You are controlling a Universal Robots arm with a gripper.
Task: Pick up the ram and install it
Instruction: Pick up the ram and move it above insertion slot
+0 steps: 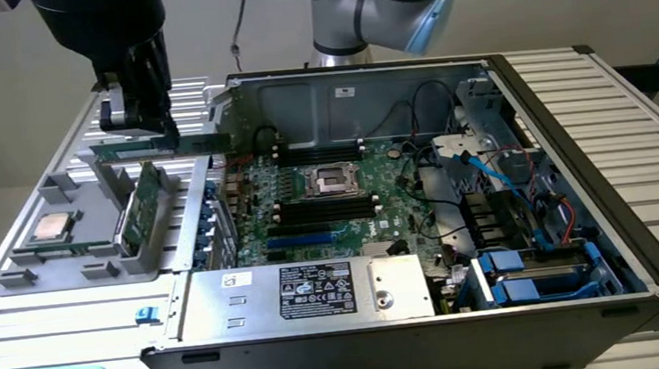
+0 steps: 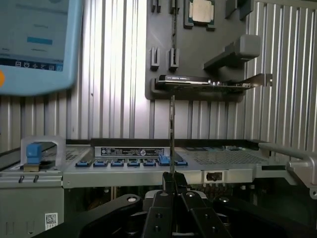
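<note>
One ram (image 1: pixel 201 144) pinched in claw (image 2: pixel 172 179), jaws closed on it near mid-length; I judge that keeps stick level and balanced. I see it hanging above grey holder (image 1: pixel 74 265) by bench edge on exterior view's left, beside open case (image 1: pixel 416 78), not yet over motherboard (image 1: pixel 357 227).

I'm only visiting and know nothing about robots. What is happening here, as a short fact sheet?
Gripper: the gripper is shut on the ram
Ram: held level in the air, above the far end of the grey tray, outside the computer
Tray contents: a silver processor chip and an upright green card
Computer case: the computer case lies open, to the exterior view's right of the tray, motherboard exposed
Work so far: ram picked up, not yet installed
</note>
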